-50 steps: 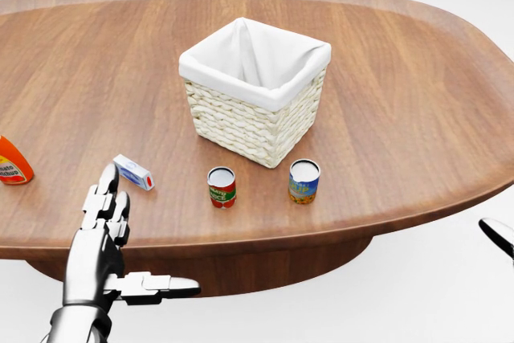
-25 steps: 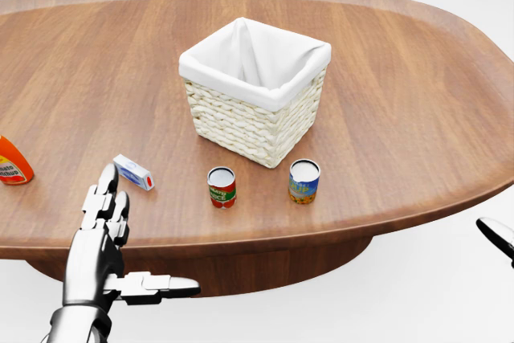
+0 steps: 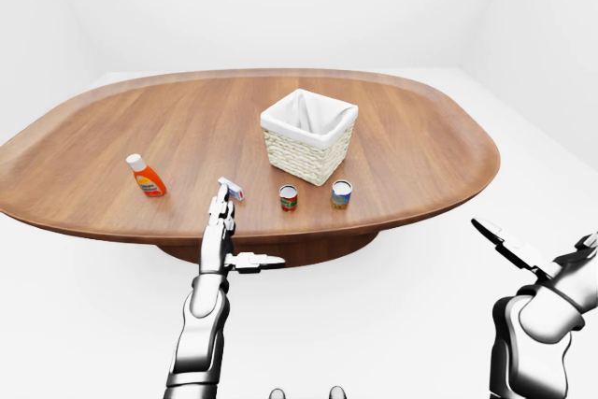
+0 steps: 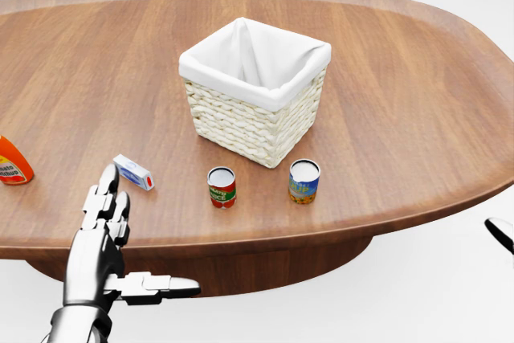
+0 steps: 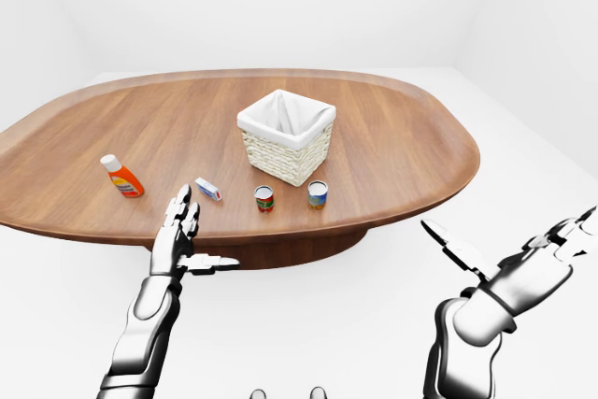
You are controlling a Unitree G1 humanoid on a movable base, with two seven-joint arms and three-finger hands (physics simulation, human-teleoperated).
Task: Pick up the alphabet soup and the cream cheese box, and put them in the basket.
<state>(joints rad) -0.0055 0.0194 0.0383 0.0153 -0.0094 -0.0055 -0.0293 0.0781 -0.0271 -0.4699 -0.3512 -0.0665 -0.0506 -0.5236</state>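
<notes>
While both task items stood on the wooden table point(image 4: 418, 118), nothing had yet gone into the basket point(image 4: 255, 90), whose white liner showed no contents as far as the head view could see inside. The cream cheese box point(image 4: 132, 172), small and blue-and-white, lay flat on the table to the lower left of the basket, well apart from it. Two cans stood upright just below the basket in the head view: a red-labelled can point(image 4: 222, 187) that was no part of the task, and beside it a blue-and-yellow can point(image 4: 304, 181), judged to be the alphabet soup. An orange bottle point(image 4: 12, 161) sat at the far left edge. The left hand point(image 4: 108, 234) was held up at the near table edge with fingers extended and thumb splayed sideways, wide open and empty, its fingertips near the cream cheese box but not touching it. The right hand point(image 5: 509, 273) hung off the table's right side, fingers spread, open and empty, well apart from every item. Judged progress: zero of two items placed; both grasps and both placements remained, the cream cheese box being the likelier first pick for the left hand.
</notes>
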